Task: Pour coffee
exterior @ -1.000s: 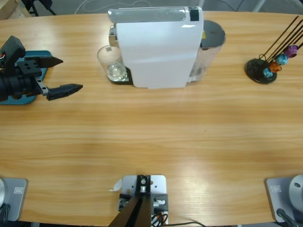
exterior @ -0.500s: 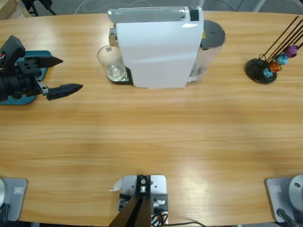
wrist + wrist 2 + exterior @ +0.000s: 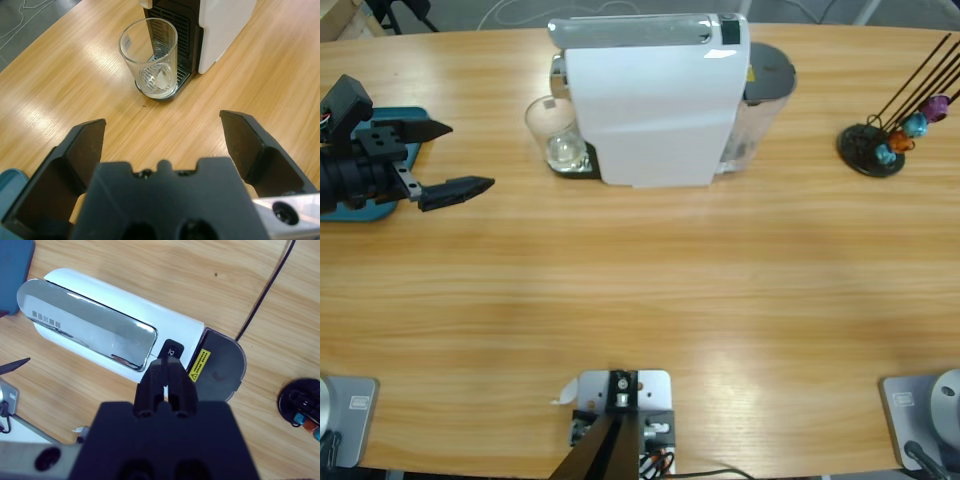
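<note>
**Left gripper open short of the glass; right gripper closed above the machine**

Left arm comes in from the left edge of the long wooden table (image 3: 640, 290). Left gripper (image 3: 448, 158) has its two black jaws spread wide with nothing between them, pointing right toward the small clear glass tumbler (image 3: 554, 133). Gripper and tumbler are well apart, bare wood between them. A flat teal-blue pad (image 3: 390, 165) lies under the arm at the left edge.

The tumbler stands upright on the dark drip tray (image 3: 167, 90) at the left end of the big white boxy coffee machine (image 3: 655, 105), touching nothing else. In the left wrist view the tumbler (image 3: 148, 57) looks clear down to its base. No dark brown coffee layer shows in it; I can't locate coffee in any view.

Right gripper (image 3: 165, 385) hangs over the machine tilted downward, jaws pressed together, holding nothing. Its tips sit in line with the small black button (image 3: 171, 349) on the machine's top, just beside the long mirrored chrome lid (image 3: 87, 325). Contact with the button: can't tell. The right arm does not show in the high view.

Grey rounded water-tank lid (image 3: 770, 72) is at the machine's right end. A black wire capsule stand (image 3: 880, 140) with small colourful capsules (image 3: 910, 128) sits far right, well apart from the machine.
</note>
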Action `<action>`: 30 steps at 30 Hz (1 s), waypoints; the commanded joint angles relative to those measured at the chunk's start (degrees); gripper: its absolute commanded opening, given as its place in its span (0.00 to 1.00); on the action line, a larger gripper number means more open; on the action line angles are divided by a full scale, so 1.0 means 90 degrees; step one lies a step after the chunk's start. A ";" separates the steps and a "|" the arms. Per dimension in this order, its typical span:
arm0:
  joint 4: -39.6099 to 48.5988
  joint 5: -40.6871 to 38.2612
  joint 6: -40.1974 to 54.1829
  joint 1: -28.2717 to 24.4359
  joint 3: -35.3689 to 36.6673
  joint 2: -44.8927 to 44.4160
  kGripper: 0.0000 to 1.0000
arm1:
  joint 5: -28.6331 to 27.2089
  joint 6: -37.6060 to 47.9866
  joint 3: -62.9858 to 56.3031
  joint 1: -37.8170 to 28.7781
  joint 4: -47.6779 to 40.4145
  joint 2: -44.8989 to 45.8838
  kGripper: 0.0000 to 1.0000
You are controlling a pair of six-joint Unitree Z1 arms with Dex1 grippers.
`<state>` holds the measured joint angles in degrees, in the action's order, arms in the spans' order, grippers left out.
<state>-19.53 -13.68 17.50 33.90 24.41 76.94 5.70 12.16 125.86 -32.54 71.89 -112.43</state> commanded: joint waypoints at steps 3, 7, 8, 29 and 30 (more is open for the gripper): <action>0.0002 0.0075 -0.0158 -0.0115 -0.0067 0.0176 1.00 | 0.0041 -0.0062 0.0026 0.0008 0.0077 -0.0502 0.00; 0.0002 0.0075 -0.0163 -0.0115 -0.0066 0.0191 1.00 | 0.0035 -0.0071 -0.0019 0.0012 0.0089 -0.0551 0.00; 0.0002 0.0075 -0.0158 -0.0115 -0.0066 0.0191 1.00 | 0.0050 -0.0075 -0.0011 0.0012 0.0089 -0.0566 0.00; 0.0002 0.0069 -0.0159 -0.0115 -0.0056 0.0285 1.00 | 0.0058 -0.0228 -0.0244 0.0051 -0.0048 -0.0783 0.00; 0.0002 0.0069 -0.0158 -0.0115 -0.0052 0.0291 1.00 | 0.0060 -0.0228 -0.0347 0.0051 -0.0089 -0.0750 0.00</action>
<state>-19.53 -13.68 16.88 33.46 24.41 77.61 5.70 10.87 126.26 -32.46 71.87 -115.99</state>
